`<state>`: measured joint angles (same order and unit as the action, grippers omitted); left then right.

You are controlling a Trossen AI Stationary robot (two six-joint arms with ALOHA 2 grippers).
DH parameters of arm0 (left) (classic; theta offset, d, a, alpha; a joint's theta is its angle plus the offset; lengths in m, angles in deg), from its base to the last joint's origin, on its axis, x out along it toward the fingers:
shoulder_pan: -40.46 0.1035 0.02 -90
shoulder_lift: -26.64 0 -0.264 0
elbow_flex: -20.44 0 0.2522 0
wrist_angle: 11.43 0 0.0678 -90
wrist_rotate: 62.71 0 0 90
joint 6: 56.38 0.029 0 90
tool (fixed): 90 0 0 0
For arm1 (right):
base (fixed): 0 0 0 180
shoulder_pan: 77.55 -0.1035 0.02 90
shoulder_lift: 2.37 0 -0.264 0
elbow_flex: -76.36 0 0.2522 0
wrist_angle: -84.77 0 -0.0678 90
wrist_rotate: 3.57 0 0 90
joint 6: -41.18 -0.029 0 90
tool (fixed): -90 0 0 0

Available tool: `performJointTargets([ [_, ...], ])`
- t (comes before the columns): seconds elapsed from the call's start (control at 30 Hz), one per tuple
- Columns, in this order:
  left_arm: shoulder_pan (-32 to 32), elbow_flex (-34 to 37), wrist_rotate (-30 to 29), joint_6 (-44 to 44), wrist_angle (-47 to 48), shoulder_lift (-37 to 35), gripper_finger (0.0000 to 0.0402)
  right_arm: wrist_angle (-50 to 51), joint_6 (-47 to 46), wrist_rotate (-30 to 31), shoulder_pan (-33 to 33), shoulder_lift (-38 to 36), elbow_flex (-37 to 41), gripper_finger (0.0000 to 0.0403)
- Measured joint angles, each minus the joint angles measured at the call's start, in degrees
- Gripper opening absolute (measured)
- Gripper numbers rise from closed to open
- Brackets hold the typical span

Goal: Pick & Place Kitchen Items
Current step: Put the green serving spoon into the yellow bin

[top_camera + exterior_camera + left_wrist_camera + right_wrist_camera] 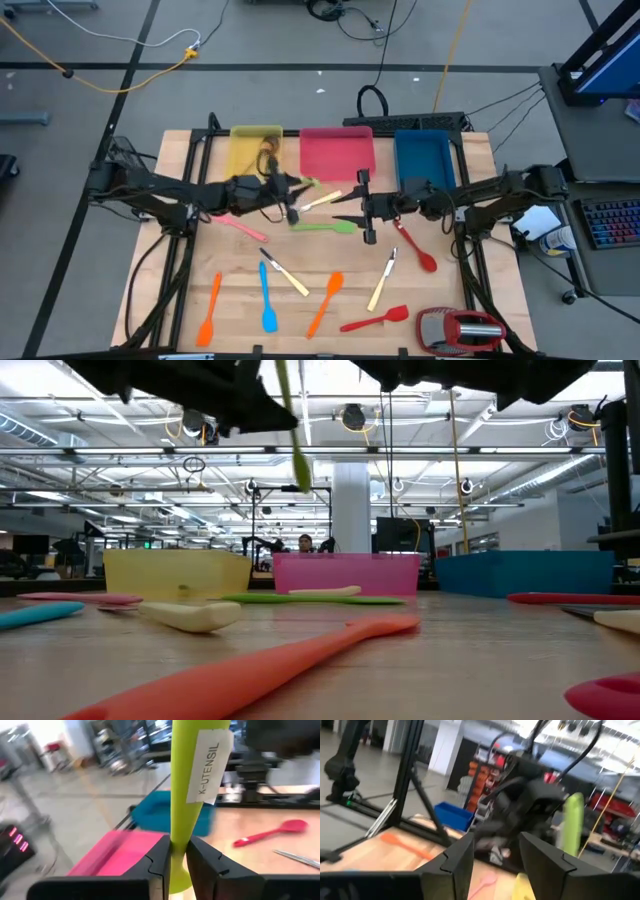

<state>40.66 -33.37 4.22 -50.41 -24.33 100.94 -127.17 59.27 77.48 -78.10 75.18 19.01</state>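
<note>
Left of centre in the overhead frame, the left gripper (pixel 292 186) is clamped on a lime-green utensil (pixel 192 780), lifted off the table in front of the yellow tray (pixel 256 146) and pink tray (pixel 337 152). Just right of centre, the right gripper (pixel 363 208) hovers with fingers parted, holding nothing, over the green spatula (pixel 325 227) lying flat below the pink tray.

- A wooden table (pixel 180 250) carries everything.
- Yellow tray (pixel 256 147), pink tray (pixel 337 150) and blue tray (pixel 424 155) line its far edge.
- Orange spatulas (pixel 209 310), a blue spatula (pixel 267 298), red utensils (pixel 377 318), cream-handled knives (pixel 287 275) and a green spatula (pixel 322 227) lie scattered.
- A red-and-silver gadget (pixel 460 329) sits at the near right corner.
</note>
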Motion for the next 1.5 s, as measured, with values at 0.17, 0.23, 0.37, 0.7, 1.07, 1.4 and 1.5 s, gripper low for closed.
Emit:
performJointTargets([
  [0.17,3.91,0.0,-1.25,-9.41,16.79,-9.41,0.0058,2.83,-0.02,-0.06,0.02,-0.3,0.02,0.0151],
  [0.23,6.59,0.0,-1.39,-12.92,23.67,-12.35,0.0059,2.76,-0.08,-0.06,0.02,-0.32,0.02,0.015],
  [0.37,13.1,0.0,-1.64,-17.76,34.76,-15.49,0.0059,2.74,-2.68,-0.06,0.02,-0.3,0.02,0.015],
  [0.7,29.0,0.0,6.3,-27.62,53.88,-14.51,0.006,7.88,-7.34,-0.06,0.04,-0.28,0.02,0.0148],
  [1.07,39.49,0.0,18.62,-27.02,55.07,-3.22,0.006,9.34,-8.24,-0.06,0.04,-0.28,0.02,0.0144],
  [1.4,45.05,0.0,18.58,-26.34,53.12,5.62,0.0061,17.88,-15.27,-0.08,0.04,-0.3,0.02,0.0145],
  [1.5,45.81,0.0,17.83,-26.02,52.33,7.08,0.0061,21.5,-17.59,-0.08,0.04,-0.3,0.02,0.0144],
])
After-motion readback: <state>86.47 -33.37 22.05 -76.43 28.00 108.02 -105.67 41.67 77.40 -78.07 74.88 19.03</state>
